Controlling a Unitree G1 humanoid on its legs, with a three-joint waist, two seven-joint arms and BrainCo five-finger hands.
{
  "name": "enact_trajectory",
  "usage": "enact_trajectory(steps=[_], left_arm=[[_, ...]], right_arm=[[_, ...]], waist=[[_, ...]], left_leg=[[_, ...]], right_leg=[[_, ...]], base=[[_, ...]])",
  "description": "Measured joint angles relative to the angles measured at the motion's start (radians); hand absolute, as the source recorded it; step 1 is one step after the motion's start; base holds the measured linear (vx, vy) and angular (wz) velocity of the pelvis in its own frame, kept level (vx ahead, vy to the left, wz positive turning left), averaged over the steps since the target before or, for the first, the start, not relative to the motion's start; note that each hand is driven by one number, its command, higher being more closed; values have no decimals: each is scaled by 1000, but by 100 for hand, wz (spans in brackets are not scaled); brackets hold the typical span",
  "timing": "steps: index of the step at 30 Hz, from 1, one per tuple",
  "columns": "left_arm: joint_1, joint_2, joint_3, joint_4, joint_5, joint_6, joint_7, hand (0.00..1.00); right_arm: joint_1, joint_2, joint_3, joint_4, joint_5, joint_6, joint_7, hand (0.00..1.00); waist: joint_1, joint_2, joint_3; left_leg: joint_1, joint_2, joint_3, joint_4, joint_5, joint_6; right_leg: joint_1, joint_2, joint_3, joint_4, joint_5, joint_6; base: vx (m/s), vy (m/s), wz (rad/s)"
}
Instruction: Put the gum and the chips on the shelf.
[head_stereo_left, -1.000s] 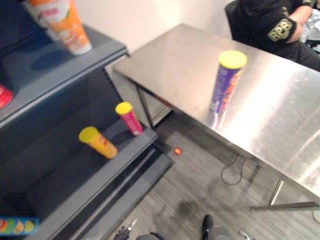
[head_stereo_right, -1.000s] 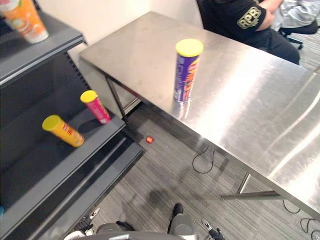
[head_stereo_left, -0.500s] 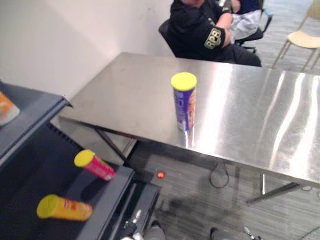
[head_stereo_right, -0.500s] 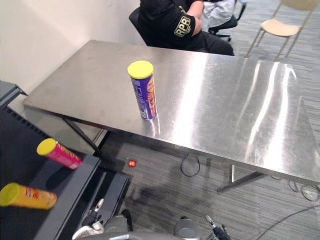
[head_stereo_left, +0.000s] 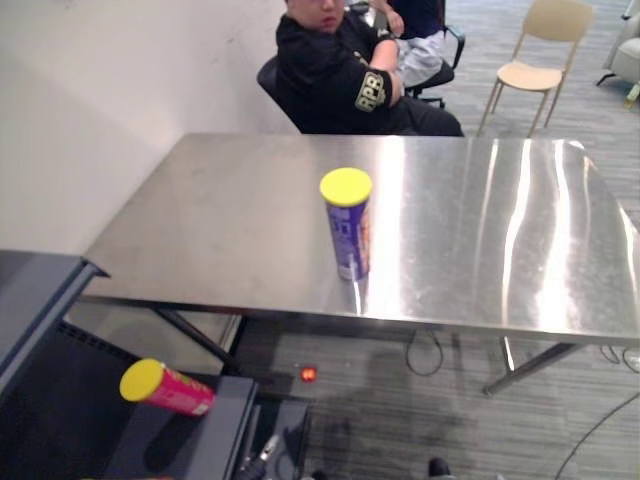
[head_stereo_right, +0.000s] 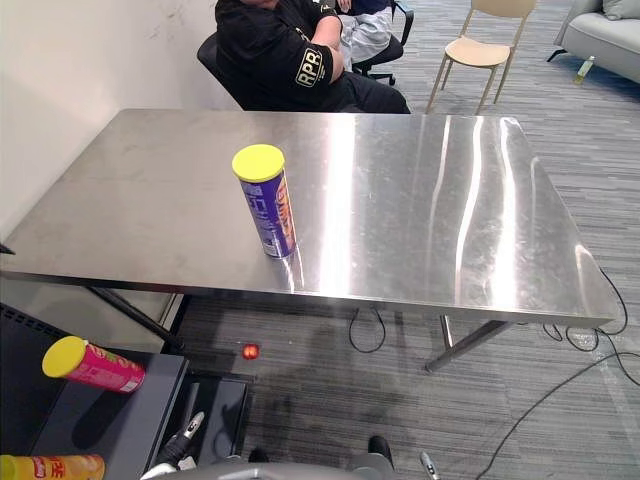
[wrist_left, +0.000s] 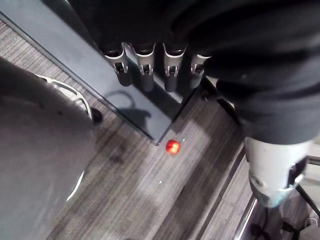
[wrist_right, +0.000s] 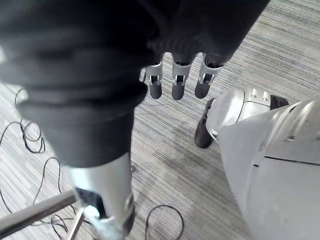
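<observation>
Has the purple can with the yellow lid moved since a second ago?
No. The purple yellow-lidded can stays upright near the front edge of the steel table; only the camera turned.

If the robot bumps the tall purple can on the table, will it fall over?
Probably. The purple can is tall and narrow, standing upright on a small base, so a push near its yellow lid would likely tip it. Once down, its round body could roll across the smooth, shiny table.
</observation>
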Motion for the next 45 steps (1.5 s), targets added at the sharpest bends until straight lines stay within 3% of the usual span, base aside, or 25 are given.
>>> enact_trajectory(steps=[5,8,9,11,13,14,15,16,19,22,27,31,38,45], left_arm=[[5,0,27,3,19,2,-1,0],[15,-1,40,2,32,3,0,0],[24,-1,45,2,32,3,1,0],[24,-5,47,2,32,4,2,0],[25,-16,56,-4,32,4,2,0],[34,-30,65,-25,35,5,3,0],[35,-32,66,-30,36,6,3,0],[37,-39,66,-42,39,9,3,0],[45,-49,66,-73,42,23,3,0],[49,-48,65,-93,68,24,1,0],[63,-36,17,-91,81,29,-8,0],[61,-10,-47,-93,111,29,-38,0],[62,30,-134,-101,111,19,-60,0],[57,42,-162,-116,111,13,-68,0]], right_arm=[[-37,-56,-277,18,129,-3,-29,0],[-81,-150,-433,6,237,-12,-70,0],[-96,-182,-435,-45,271,-21,-94,0],[-100,-198,-407,-154,276,-36,-130,0],[-90,-202,-358,-347,275,-64,-172,0],[-87,-208,-303,-527,273,-87,-208,0],[-86,-207,-285,-571,272,-92,-217,0],[-80,-201,-223,-743,262,-117,-248,0],[-48,-175,-102,-1087,127,-163,-314,0],[-84,-167,-65,-1144,45,-187,-341,0],[-83,-154,113,-1310,-106,-167,-276,0],[-86,-213,271,-1358,-201,-156,-165,0],[-102,-287,534,-1346,-170,-129,34,0],[-115,-301,674,-1316,-127,-113,90,0]], waist=[[-4,-11,-13],[-21,-8,-18],[-35,-8,-22],[-30,-5,-29],[-33,-5,-30],[-31,-3,-33],[-31,-4,-33],[-32,-6,-35],[-30,-15,-49],[-25,-24,-57],[-29,-25,-62],[-27,-30,-69],[-19,-39,-72],[5,-52,-60]], left_leg=[[23,-1,-7,-43,15,-5],[44,-4,14,-70,19,-6],[47,-5,21,-78,20,-6],[55,-4,40,-94,26,-8],[68,-3,49,-100,26,-7],[82,1,61,-115,30,-10],[84,3,64,-118,31,-10],[90,5,68,-130,37,-11],[100,12,67,-163,58,-18],[98,13,54,-192,80,-21],[73,6,39,-192,91,-19],[35,4,8,-191,108,-18],[24,-1,-38,-187,121,-10],[18,-12,-74,-187,125,-6]], right_leg=[[16,4,-24,-10,0,0],[12,6,-21,-8,1,2],[7,6,-20,-7,1,3],[-6,10,-17,3,5,9],[-2,11,-17,5,8,13],[-2,16,-19,6,15,25],[-3,16,-20,6,15,25],[-4,16,-21,5,16,27],[-5,28,-32,5,16,28],[-9,33,-47,3,16,28],[-22,28,-64,-7,16,28],[-42,27,-89,-13,18,32],[-28,22,-126,-12,20,34],[-19,13,-149,-14,19,34]], base=[[25,-47,6],[-4,-25,-18],[-5,-22,-20],[7,-30,-25],[6,-37,-24],[-10,-33,-15],[-19,-58,-17],[-26,-67,-8],[-34,-88,3],[-31,-67,12],[-35,-54,8],[-33,-44,21],[-13,-26,16],[-27,-9,10]])
